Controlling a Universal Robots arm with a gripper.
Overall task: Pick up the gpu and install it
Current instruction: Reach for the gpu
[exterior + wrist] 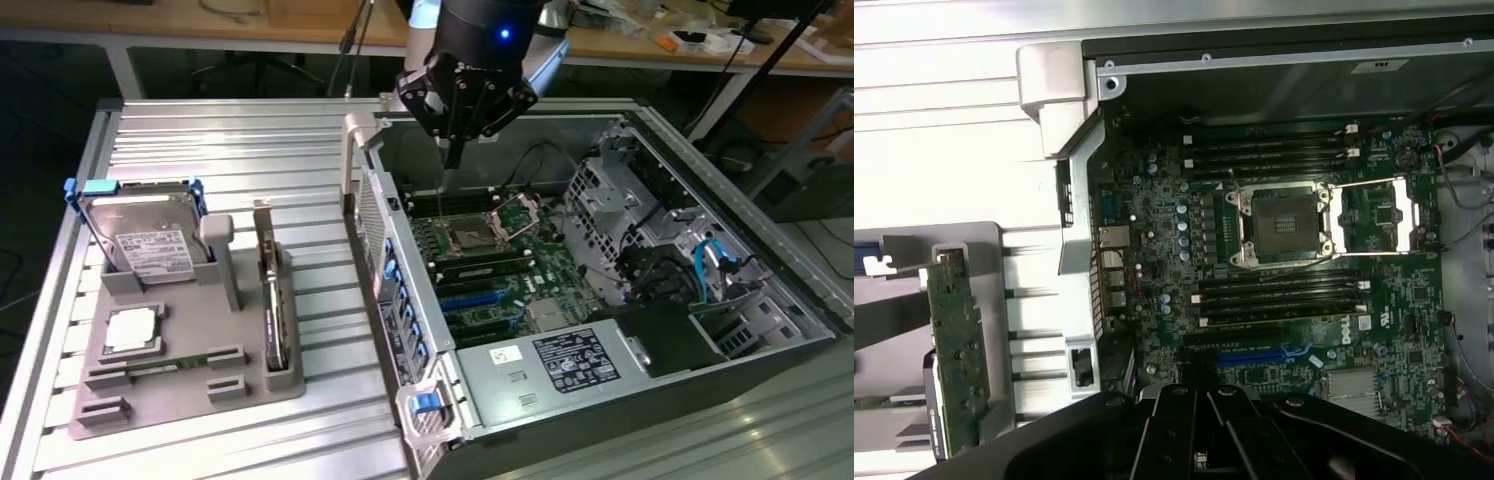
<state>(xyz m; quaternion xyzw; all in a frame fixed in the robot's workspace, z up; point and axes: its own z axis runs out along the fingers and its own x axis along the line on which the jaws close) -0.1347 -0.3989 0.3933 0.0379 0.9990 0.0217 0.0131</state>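
Gripper: my gripper point(451, 157) hangs above the open case, fingers drawn together on nothing; its black, angular body point(1199, 415) has a matte finish.
Directly below it: the motherboard point(497, 268), a flat green board crowded with small parts, and black memory slots, long and narrow, closest under the fingers.
A little further under: the CPU socket point(1279, 225), a square metal frame standing open, with black memory slots point(1274, 155) in parallel rows beyond it.
Beside the gripper: the case wall point(380, 215), thin grey sheet metal with hard edges and blue clips.
The gpu: the gpu point(274, 305) is well apart from the gripper, past that wall toward the exterior view's left. It stands on edge in a slot and is untouched. It is a thin, rigid green board point(959, 345), and I can't make out its fan side from here.
Its seat: the holder point(174, 390), grey matte plastic with blocky ribs.
Farthest: the hard drive point(140, 240), silver with a white label and blue frame, upright in the same holder on the ribbed aluminium table point(214, 150).
Step in hand: as I judge it, the pick-up, not yet begun.
Doing it well: I'd part the fingers before descending, pinch the card's bare upper edge squarely across its thickness, and lift straight up. Tilting it could jam it in the slot or knock the case wall.
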